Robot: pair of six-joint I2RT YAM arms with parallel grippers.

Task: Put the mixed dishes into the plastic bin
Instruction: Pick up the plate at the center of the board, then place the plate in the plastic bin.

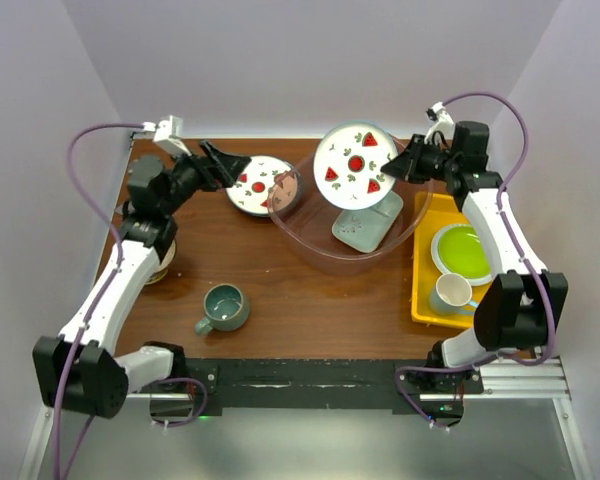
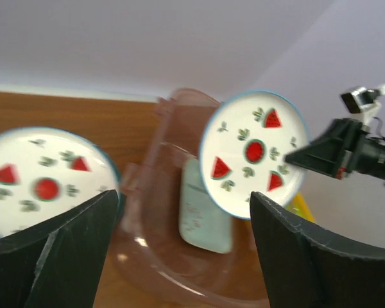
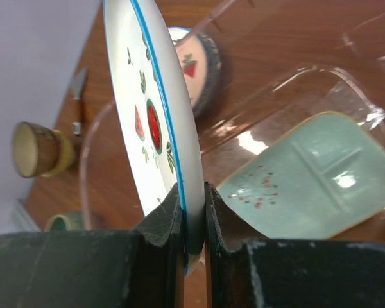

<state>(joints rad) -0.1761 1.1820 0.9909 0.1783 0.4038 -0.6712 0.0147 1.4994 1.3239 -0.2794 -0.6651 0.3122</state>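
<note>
My right gripper [image 1: 390, 167] is shut on the rim of a white plate with watermelon motifs [image 1: 355, 165], holding it tilted above the plastic bin [image 1: 310, 252]. In the right wrist view the plate [image 3: 155, 109] stands edge-on between the jaws [image 3: 194, 218]. A mint squarish dish [image 1: 368, 222] lies inside the bin. My left gripper [image 1: 235, 165] is open, just left of a second watermelon plate [image 1: 258, 185] at the bin's left wall. That plate [image 2: 42, 179] is blurred beside the left finger [image 2: 58, 250]. A grey-teal mug [image 1: 223, 307] stands on the table near the front.
A yellow tray [image 1: 425, 290] at the right holds a lime-green plate [image 1: 462, 250] and a white mug [image 1: 452, 292]. A bowl [image 1: 161, 262] sits half hidden under my left arm. The table's [image 1: 310, 305] far edge meets the back wall.
</note>
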